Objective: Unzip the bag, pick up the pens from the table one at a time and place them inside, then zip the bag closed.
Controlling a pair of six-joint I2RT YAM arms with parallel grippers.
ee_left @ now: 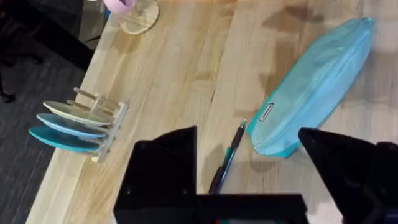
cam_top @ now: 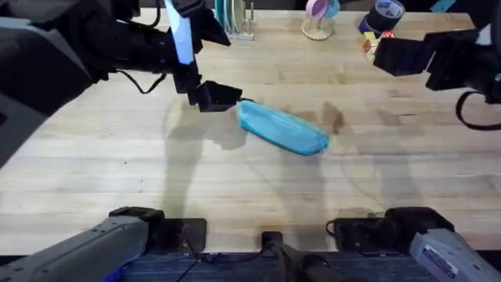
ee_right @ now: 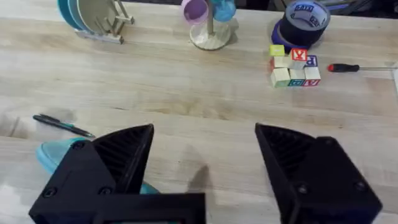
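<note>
A light wooden butcher-block tabletop (cam_top: 235,172), its plank grain plainly visible, is seen carrying a turquoise pencil pouch (cam_top: 283,129) that lies slantwise near the middle, a little toward the far edge. A thin dark pen (ee_left: 227,160) is seen on the wood just beside one end of the pouch, apart from it. The left gripper (cam_top: 218,95) is held at that same end, well above the pen, its black fingers (ee_left: 163,168) spread wide with nothing between them. The right gripper (ee_right: 205,162) is held well apart from the pouch, toward the far right corner, its fingers likewise parted and empty.

Along the far edge a wooden rack of blue and cream plates (ee_right: 93,15) is stood, with a small cup tree (ee_right: 210,22) bearing a pink cup and a blue cup beside it. Farther right, rolls of dark tape (ee_right: 301,22) are stacked, lettered toy blocks (ee_right: 294,67) are grouped in front of them, and a red-handled screwdriver (ee_right: 357,68) is laid alongside. Beyond the left edge, dark floor (ee_left: 37,68) is visible.
</note>
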